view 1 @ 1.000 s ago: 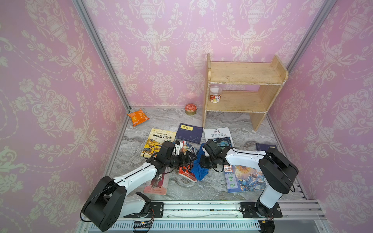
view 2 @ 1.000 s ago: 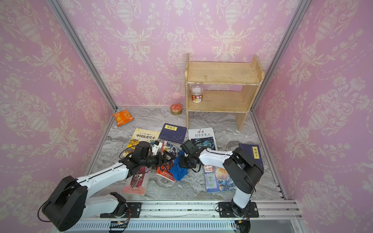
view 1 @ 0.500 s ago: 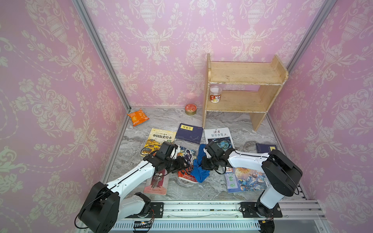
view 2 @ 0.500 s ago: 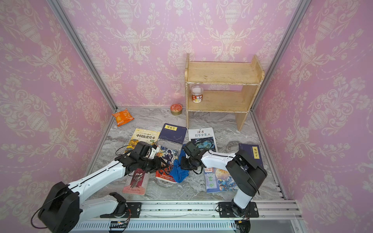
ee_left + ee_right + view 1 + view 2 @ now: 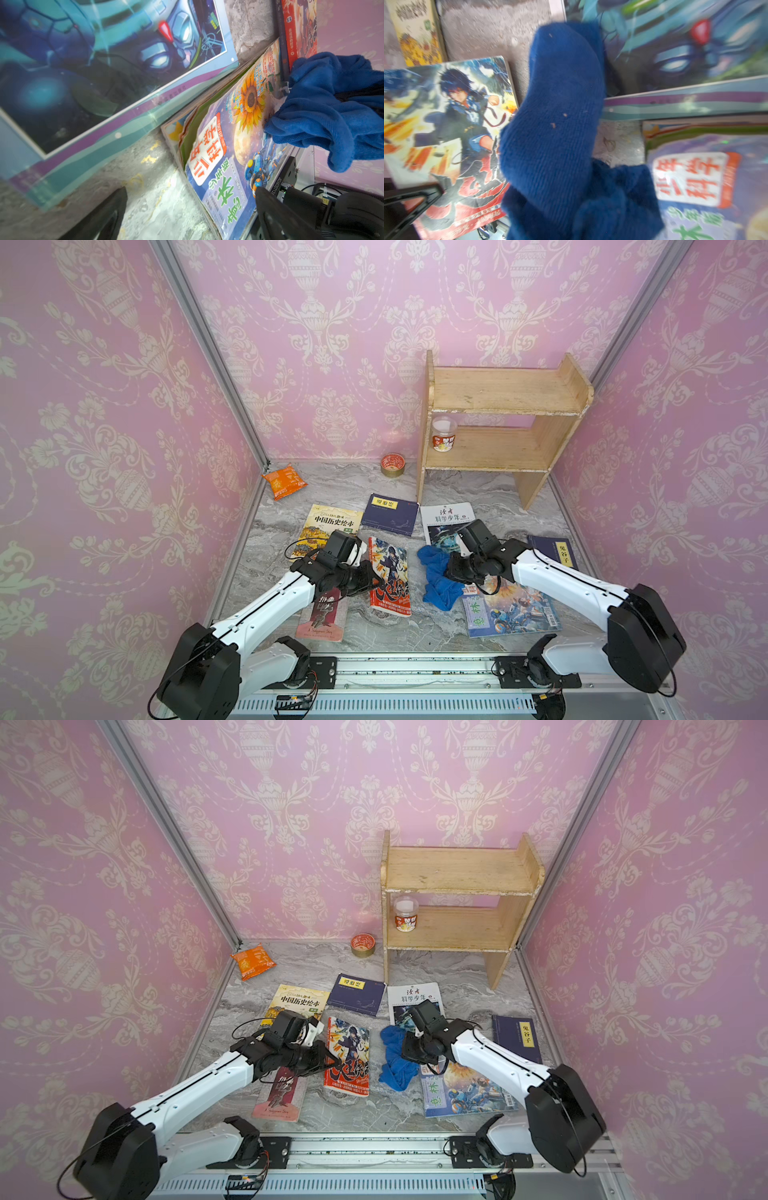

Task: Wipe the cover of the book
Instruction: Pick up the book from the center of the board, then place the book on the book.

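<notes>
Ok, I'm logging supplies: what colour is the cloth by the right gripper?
Plain deep blue, no print; the cloth shows best in the right wrist view.

Two arms, left arm [image 5: 270,605] and right arm [image 5: 561,578]: white rounded link shells, black joint housings, bulky black shoulder drums [image 5: 644,639]. Thin black cables [image 5: 300,540] loop near wrists. Left pincer [image 5: 190,190] matte black, tapered. Black base bracket [image 5: 291,168], silver screw [image 5: 298,170].

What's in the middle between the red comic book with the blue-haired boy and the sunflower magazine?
The blue cloth, bunched up between the red comic book and the sunflower magazine. Both top views show it.
</notes>
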